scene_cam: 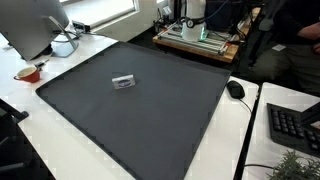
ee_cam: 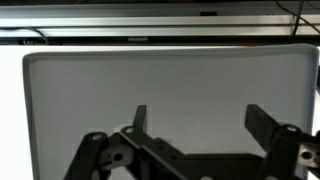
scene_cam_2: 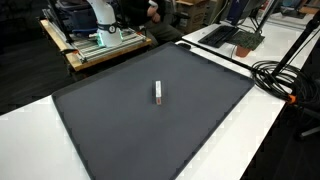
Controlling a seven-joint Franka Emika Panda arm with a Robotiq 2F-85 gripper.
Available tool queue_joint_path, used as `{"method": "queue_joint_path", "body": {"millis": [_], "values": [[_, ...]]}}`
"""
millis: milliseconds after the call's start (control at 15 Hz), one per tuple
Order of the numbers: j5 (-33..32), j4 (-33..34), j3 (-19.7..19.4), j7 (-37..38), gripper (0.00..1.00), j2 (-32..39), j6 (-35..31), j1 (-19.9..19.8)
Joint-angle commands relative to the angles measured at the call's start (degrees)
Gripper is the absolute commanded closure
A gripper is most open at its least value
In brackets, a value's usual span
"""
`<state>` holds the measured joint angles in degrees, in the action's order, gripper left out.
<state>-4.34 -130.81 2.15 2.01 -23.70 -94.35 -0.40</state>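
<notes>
A wide dark mat point(scene_cam: 140, 110) covers most of a white bench point(scene_cam_2: 30, 140). One small white object point(scene_cam_2: 158, 93), oblong and standing on its long edge, rests alone near the middle of the mat in both exterior views.

In the wrist view the claw point(ee_cam: 197, 115) fills the lower edge. Its two fingers are spread wide apart with nothing between them. Ahead of the claw there is only bare mat, running to its pale far border. The object does not appear there, so it cannot be told whether it lies beneath the claw or behind it.

The main risk is likely a blind approach. With the object outside the claw's own view, a descent could land beside it or clip one end and send it skidding. Because the object sits low, the fingertips would need to come almost to the mat. Pressing too deep could jam them into the mat or wrinkle it, and a grip on the narrow ends might let the piece twist out.

A computer mouse point(scene_cam: 235, 90), a keyboard point(scene_cam: 295, 125) and black cables point(scene_cam_2: 285, 75) sit at the bench edges, outside the claw's view. A wide sweep could catch them.
</notes>
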Motion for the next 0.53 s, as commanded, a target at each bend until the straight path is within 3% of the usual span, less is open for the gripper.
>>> {"method": "queue_joint_path", "body": {"millis": [0,333,400,467], "values": [[-1.43,1.12,1.64,-5.88,0.00,3.11,0.15,3.52],[-1.50,3.39,3.49,-14.63,0.00,8.18,1.82,7.80],[-0.56,0.80,3.41,-10.49,0.00,5.50,0.14,7.08],[-0.56,1.10,3.63,-11.74,0.00,6.36,0.14,7.57]]}}
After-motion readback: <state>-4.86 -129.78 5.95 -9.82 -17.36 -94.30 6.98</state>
